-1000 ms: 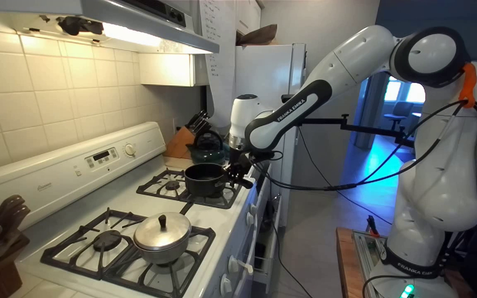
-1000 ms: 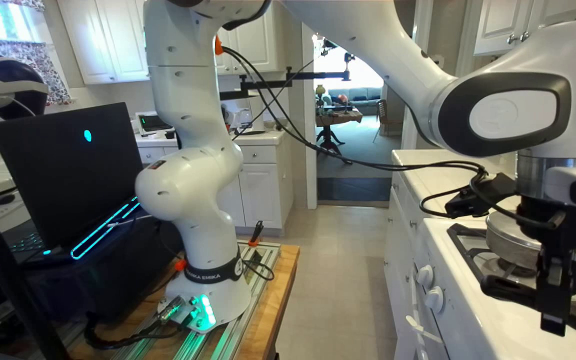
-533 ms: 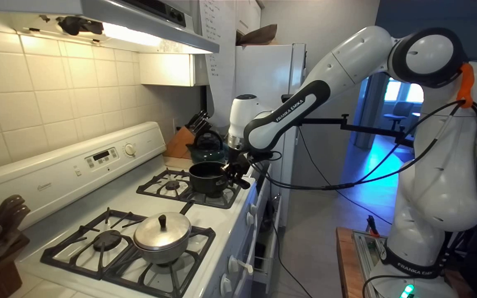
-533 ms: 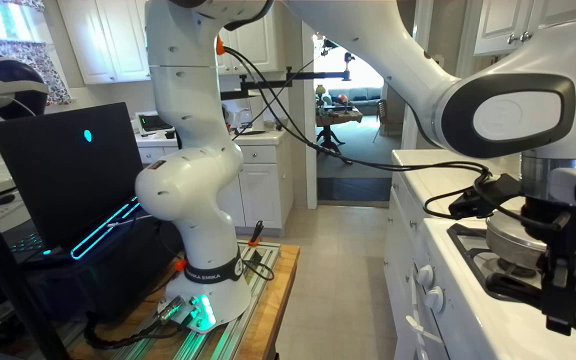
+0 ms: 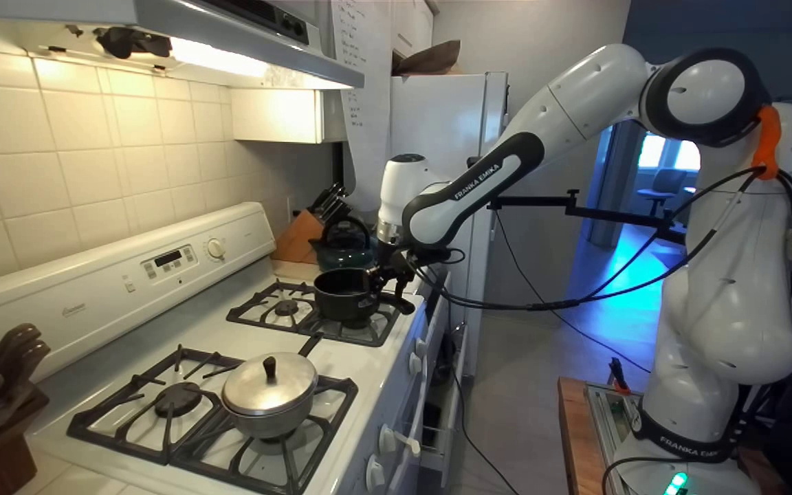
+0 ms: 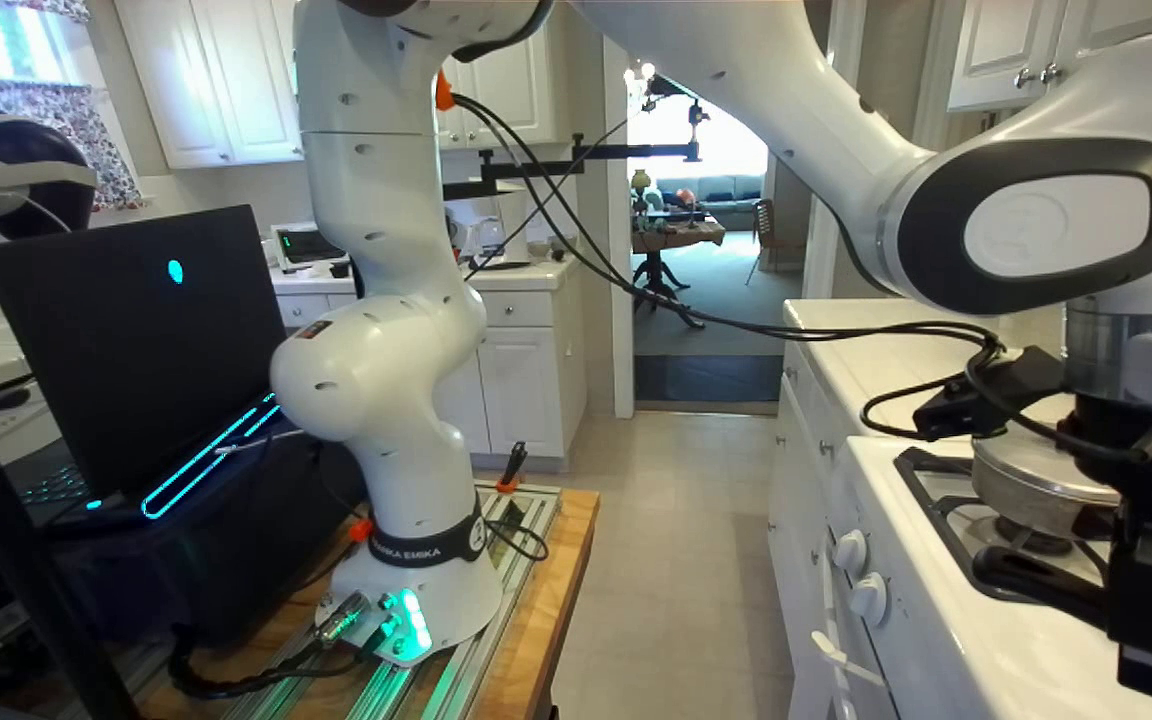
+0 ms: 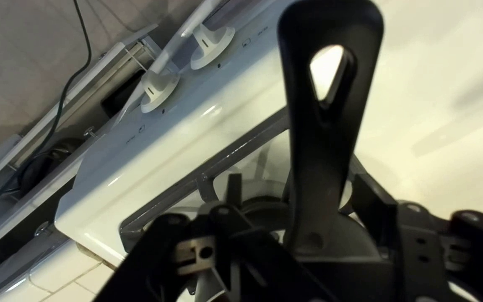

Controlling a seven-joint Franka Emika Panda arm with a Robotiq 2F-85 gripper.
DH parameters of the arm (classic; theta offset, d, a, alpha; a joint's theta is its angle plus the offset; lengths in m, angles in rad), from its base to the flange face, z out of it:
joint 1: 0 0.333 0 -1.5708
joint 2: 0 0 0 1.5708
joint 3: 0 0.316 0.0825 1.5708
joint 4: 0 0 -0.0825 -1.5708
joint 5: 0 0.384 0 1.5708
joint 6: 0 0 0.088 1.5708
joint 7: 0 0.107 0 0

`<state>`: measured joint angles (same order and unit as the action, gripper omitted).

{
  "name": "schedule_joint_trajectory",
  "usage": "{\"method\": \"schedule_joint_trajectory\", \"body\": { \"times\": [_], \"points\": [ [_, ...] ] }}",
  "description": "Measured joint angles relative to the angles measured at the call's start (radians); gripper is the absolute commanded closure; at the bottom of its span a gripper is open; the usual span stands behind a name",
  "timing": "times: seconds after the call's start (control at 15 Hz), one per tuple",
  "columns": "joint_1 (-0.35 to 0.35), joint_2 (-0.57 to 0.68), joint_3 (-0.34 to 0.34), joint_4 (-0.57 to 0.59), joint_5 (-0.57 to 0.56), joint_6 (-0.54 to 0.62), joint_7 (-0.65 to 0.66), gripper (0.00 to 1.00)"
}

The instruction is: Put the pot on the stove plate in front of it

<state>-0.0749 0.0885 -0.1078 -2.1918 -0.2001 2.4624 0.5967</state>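
Note:
The small black pot (image 5: 342, 302) stands upright on the front part of the far grate, the stove plate (image 5: 375, 338), and appears to rest on it. Its black handle (image 7: 317, 167) fills the middle of the wrist view and juts out toward the stove's front edge. My gripper (image 5: 386, 280) is at the handle's root, right beside the pot wall. In the wrist view the fingers (image 7: 373, 209) stand apart on either side of the handle, with gaps showing between. In an exterior view the handle (image 6: 1031, 582) extends past the gripper, and the pot is out of frame there.
A silver lidded pan (image 5: 269, 402) sits on the nearer grate (image 5: 117, 426), its handle pointing toward the pot. Behind the pot are a dark kettle (image 5: 344, 258) and a wooden knife block (image 5: 298, 237). White knobs (image 6: 868, 598) line the stove's front. A range hood (image 5: 245, 41) hangs above.
The pot first shifted slightly toward the stove's front, then stayed still. The fingers have since spread from the handle, and the gripper has moved a little while the pot stays put.

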Motion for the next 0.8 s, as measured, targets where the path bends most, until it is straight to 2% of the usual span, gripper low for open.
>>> {"method": "schedule_joint_trajectory", "body": {
  "times": [0.2, 0.33, 0.4, 0.47, 0.8],
  "points": [
    [-0.001, 0.015, -0.012, 0.026, 0.000, 0.002, 0.001, 0.10],
    [-0.002, 0.030, -0.017, 0.042, 0.004, 0.004, 0.001, 0.13],
    [-0.002, 0.040, -0.019, 0.049, 0.007, 0.006, 0.001, 0.28],
    [-0.002, 0.050, -0.019, 0.055, 0.013, 0.011, 0.001, 0.38],
    [-0.002, 0.096, -0.020, 0.083, 0.048, 0.033, -0.001, 0.76]
  ]
}}
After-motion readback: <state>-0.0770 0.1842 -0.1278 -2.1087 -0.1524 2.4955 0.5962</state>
